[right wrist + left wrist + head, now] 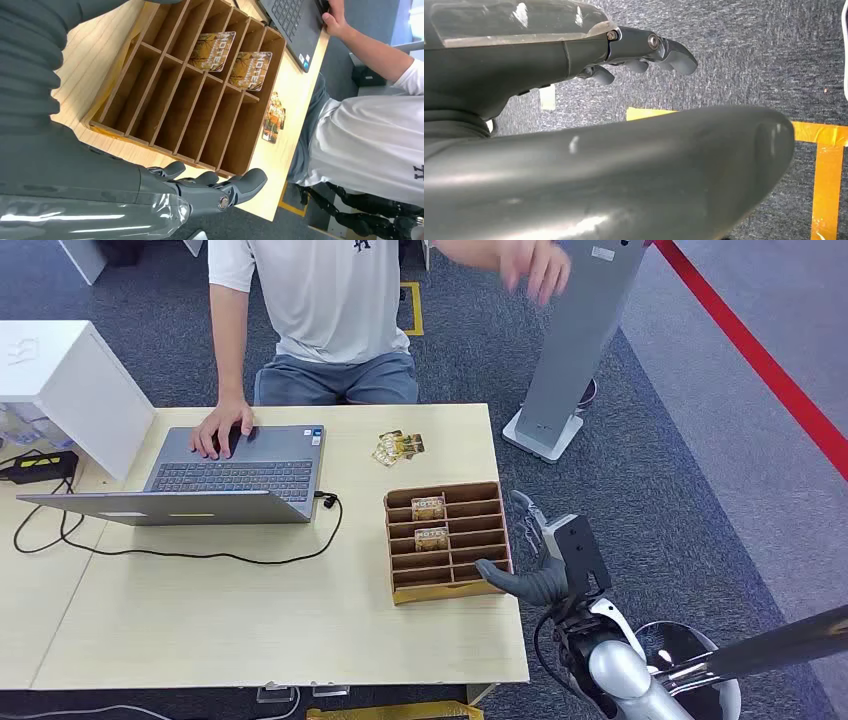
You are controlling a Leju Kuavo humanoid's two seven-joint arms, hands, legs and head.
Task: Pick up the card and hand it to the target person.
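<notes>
Right hand (535,575) beside wooden table (250,620)

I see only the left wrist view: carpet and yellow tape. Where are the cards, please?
Observer: Two cards stand in slots of a wooden rack on the table.
Operator: Are there other cards?
Observer: Yes, a small pile lies loose on the table between the rack and the person.
Operator: Is the right hand holding one?
Observer: No. The right hand is beside the rack's right edge, with nothing in its fingers.
Operator: What does the person do?
Observer: One hand rests on a laptop; the other is raised.
</notes>
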